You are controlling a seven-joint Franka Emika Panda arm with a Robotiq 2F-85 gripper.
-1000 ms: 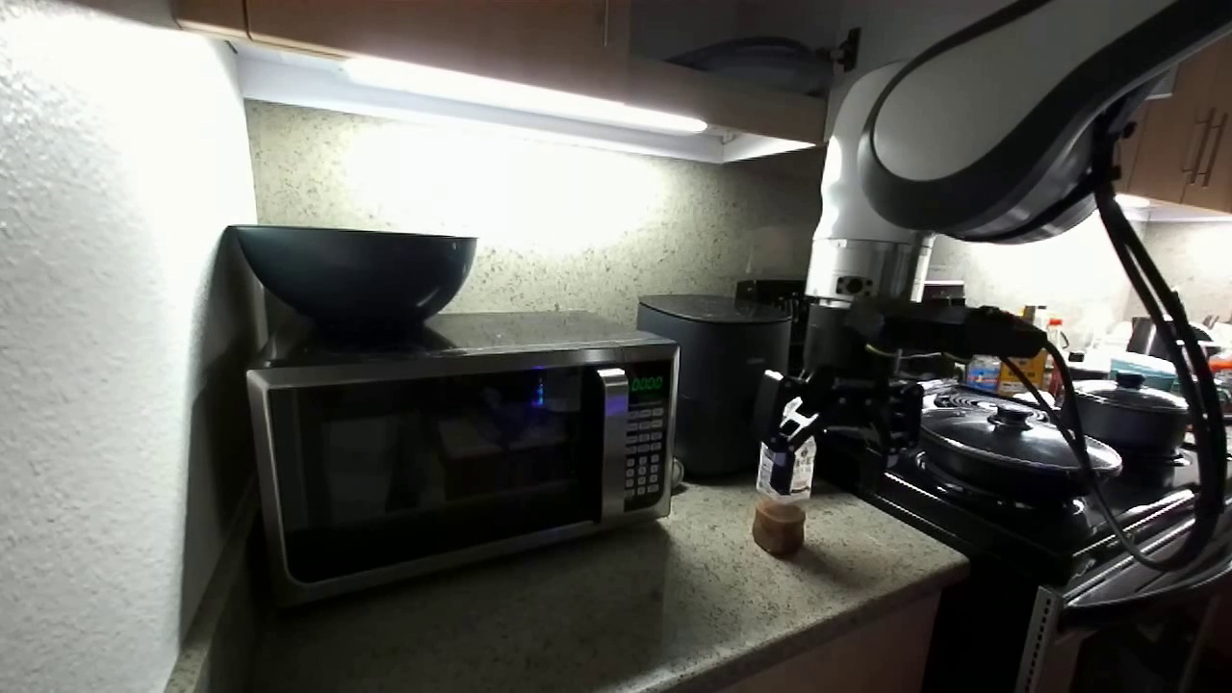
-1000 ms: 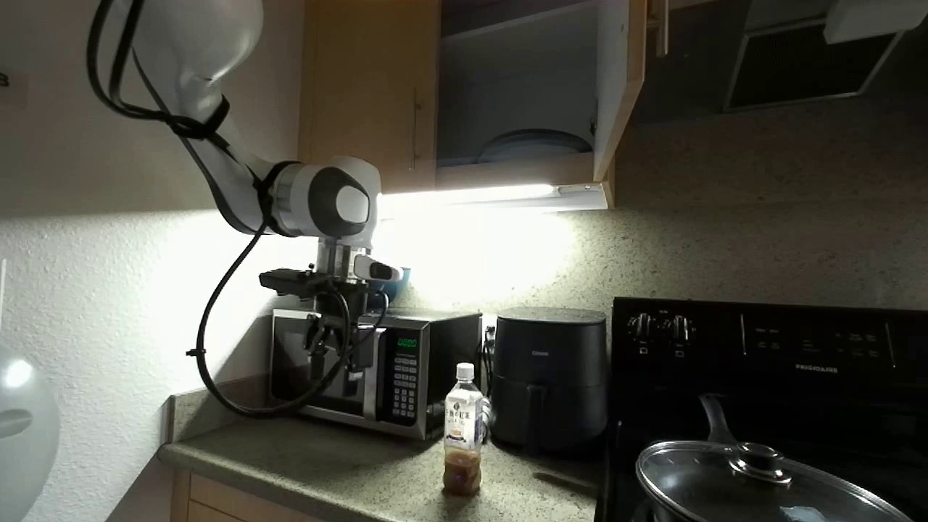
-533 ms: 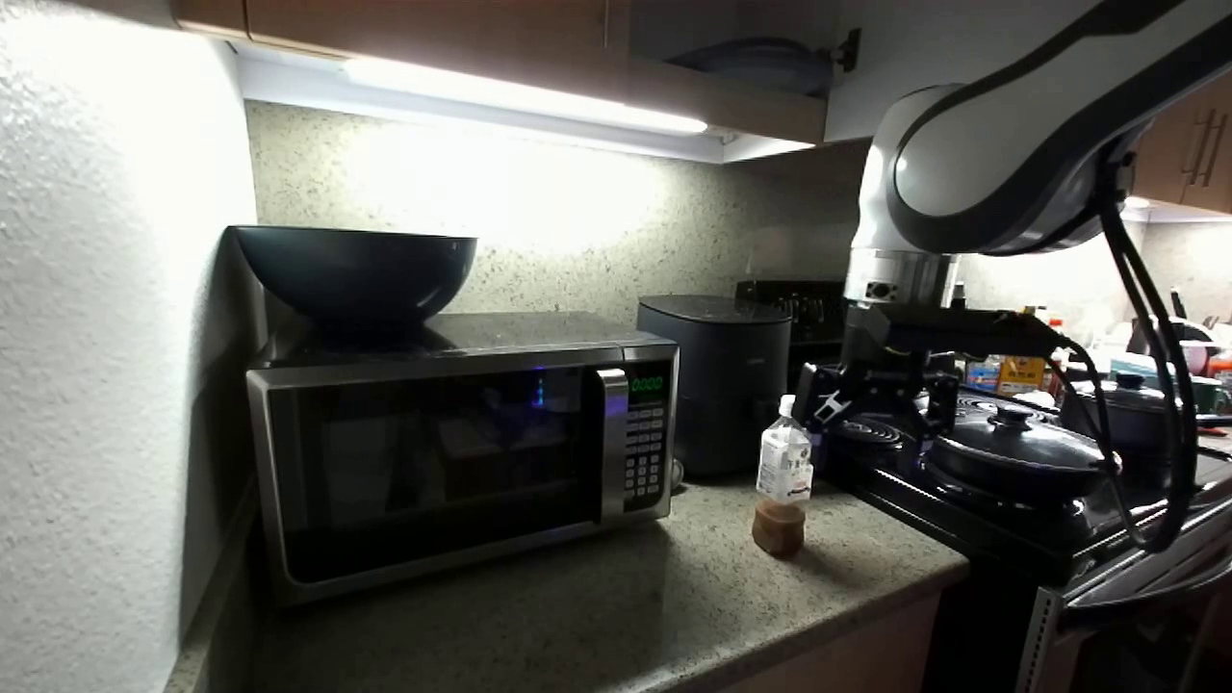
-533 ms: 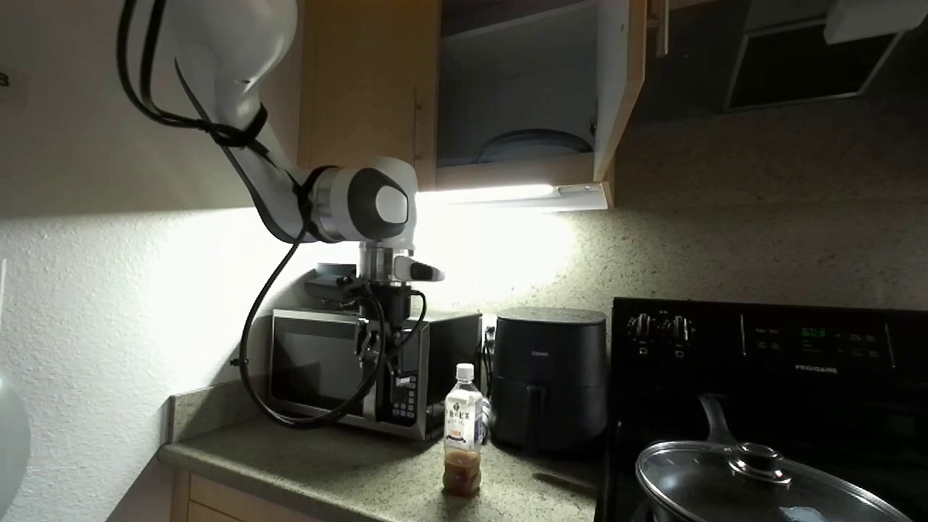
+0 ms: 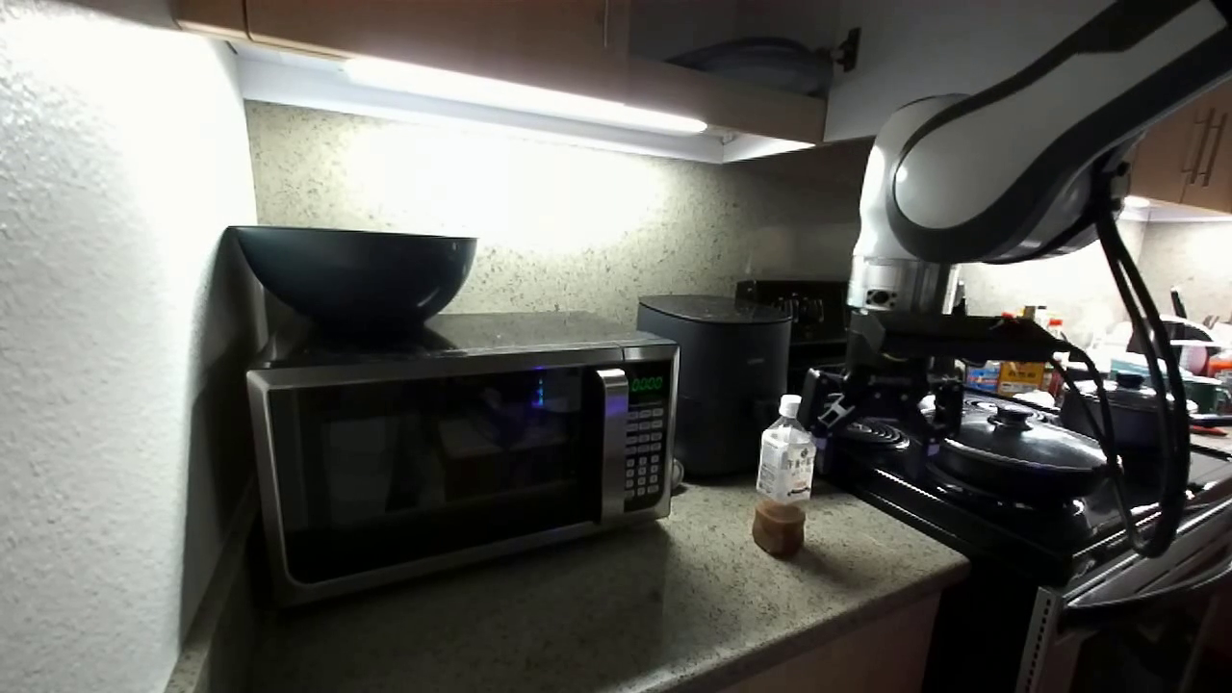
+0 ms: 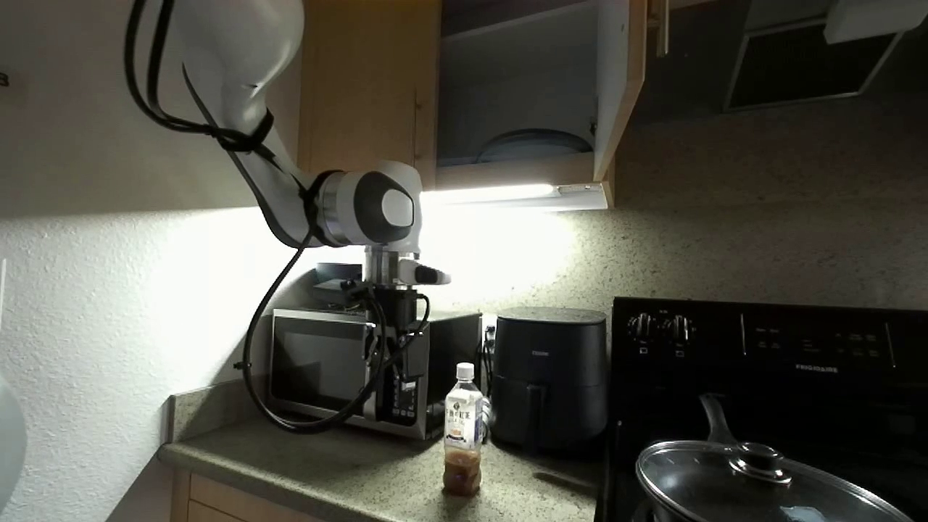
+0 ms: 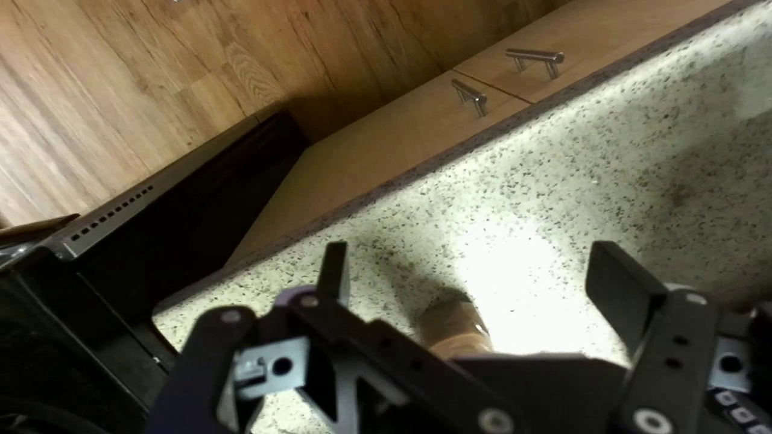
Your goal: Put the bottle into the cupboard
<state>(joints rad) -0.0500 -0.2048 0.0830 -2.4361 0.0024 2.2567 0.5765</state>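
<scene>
The bottle stands upright on the counter, with a white cap, clear labelled upper part and brown drink in its lower part. It also shows in an exterior view. In the wrist view, only the bottle's brown lower part shows; the gripper hides the rest. My gripper is open and empty, pointing down, with its fingers wide apart. In both exterior views the gripper is beside the bottle at about the height of its upper part, apart from it. The wooden cupboard hangs above, with one door open.
A microwave with a dark bowl on top stands by the wall. A black air fryer is behind the bottle. A stove with a lidded pan adjoins the counter. The open cupboard door sticks outward; a plate-like item lies inside.
The arm and gripper have moved right in both exterior views and come slightly lower, no longer covering the bottle's top in an exterior view. The bottle and cupboard door have not moved.
</scene>
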